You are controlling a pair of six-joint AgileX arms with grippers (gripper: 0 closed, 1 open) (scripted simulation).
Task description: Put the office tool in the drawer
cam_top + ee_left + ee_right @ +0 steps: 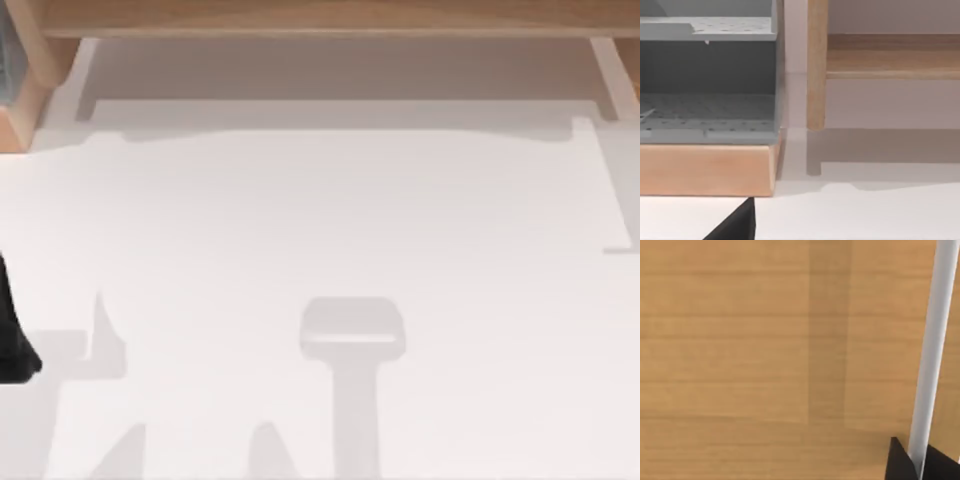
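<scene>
The small glossy red office tool cannot be placed from these pictures, so its position relative to the light wooden drawer unit (pixel 320 15) is left unstated. The step in hand is judged to be opening the drawer, not yet carrying the tool. The right gripper (pixel 918 460) is held close against the unit's flat wood-grain front panel (pixel 740 340). Its dark fingers (pixel 897 462) are set on either side of a slim pale bar handle (pixel 935 340) and appear to be clamped on it. The left arm (pixel 15 345) is parked well away from the unit's front, at the left edge of the white tabletop (pixel 320 230). The left gripper (pixel 737 226) is pointed toward a grey perforated tray organiser (pixel 710 75), which is seated on a pale wooden block (pixel 705 167) just beside one upright wooden post (pixel 816 65) of the unit. Whether that gripper is open or closed cannot be told. Next, a straight pull on the handle away from the unit is called for, with the grip kept firm so the bar is not slipped. After that, the tool must be located and picked up.
</scene>
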